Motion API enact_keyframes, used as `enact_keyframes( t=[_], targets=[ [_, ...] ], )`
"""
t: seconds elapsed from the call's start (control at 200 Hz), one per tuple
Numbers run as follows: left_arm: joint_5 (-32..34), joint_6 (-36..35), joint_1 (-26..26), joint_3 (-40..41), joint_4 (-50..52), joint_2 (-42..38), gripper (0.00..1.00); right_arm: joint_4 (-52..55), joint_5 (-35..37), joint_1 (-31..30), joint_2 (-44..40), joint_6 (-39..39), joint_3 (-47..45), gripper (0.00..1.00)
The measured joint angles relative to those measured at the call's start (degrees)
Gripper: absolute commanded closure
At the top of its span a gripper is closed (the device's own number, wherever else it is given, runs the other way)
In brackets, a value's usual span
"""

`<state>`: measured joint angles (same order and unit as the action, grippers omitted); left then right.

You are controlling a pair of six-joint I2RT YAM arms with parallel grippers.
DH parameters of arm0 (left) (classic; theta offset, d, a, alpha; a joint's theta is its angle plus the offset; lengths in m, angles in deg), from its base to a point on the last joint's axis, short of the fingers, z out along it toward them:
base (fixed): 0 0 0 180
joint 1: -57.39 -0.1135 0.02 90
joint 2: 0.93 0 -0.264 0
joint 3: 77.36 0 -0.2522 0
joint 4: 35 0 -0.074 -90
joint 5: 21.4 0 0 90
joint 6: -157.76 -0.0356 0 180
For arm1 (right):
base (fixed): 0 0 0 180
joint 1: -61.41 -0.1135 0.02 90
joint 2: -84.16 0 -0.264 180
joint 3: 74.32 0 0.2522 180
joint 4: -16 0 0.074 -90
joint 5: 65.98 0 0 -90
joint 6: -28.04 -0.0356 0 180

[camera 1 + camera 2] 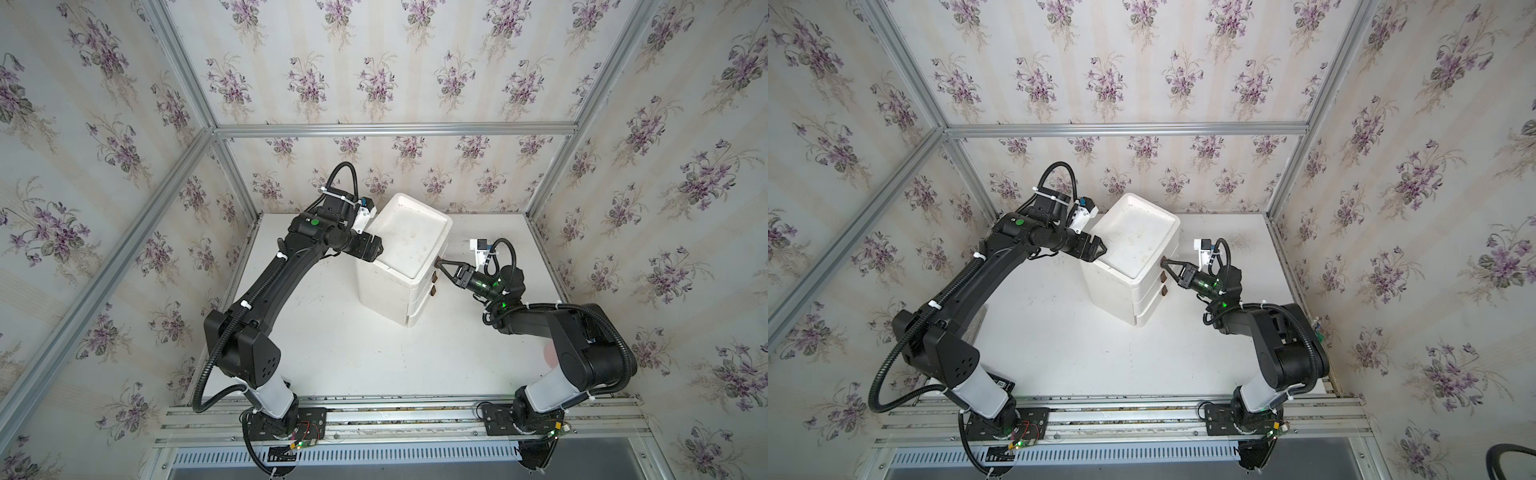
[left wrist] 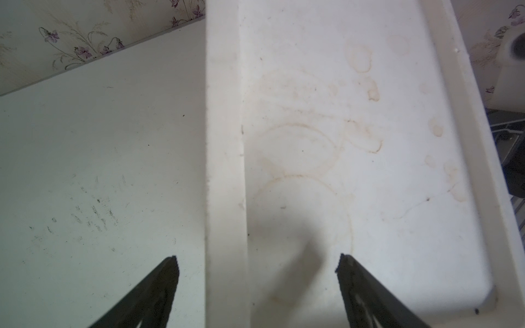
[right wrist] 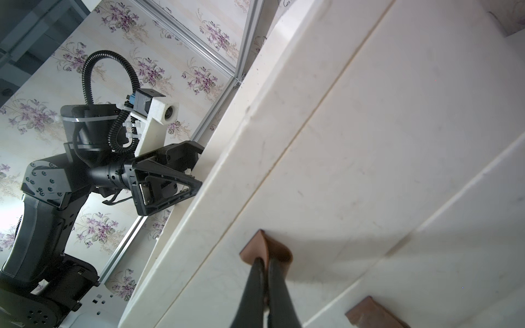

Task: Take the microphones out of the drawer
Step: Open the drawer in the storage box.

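My right gripper [image 3: 266, 262] pinches the brown top-drawer tab [image 3: 272, 244] on the white plastic cabinet [image 1: 382, 291], left gripper [image 2: 257, 257] wide astride its rim; next, pull straight.

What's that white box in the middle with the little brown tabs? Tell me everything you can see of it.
It is a white drawer cabinet, plastic-looking, standing upright on the white table. Its top is a shallow rimmed tray with faint brown ring stains. Three stacked drawers, all shut, each carry a brown tab handle. The right gripper is shut on the top handle; the open left gripper straddles the top rim.
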<state>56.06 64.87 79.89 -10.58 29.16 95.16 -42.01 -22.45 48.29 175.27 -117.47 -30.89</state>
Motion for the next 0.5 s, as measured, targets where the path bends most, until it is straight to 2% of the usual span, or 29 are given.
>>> enact_keyframes(
  t=[0.5],
  targets=[
    [0.9,0.1,0.0,-0.2,0.1,0.3,0.11,6.8,1.9,1.0,-6.9,3.8,-2.5,1.00]
  ],
)
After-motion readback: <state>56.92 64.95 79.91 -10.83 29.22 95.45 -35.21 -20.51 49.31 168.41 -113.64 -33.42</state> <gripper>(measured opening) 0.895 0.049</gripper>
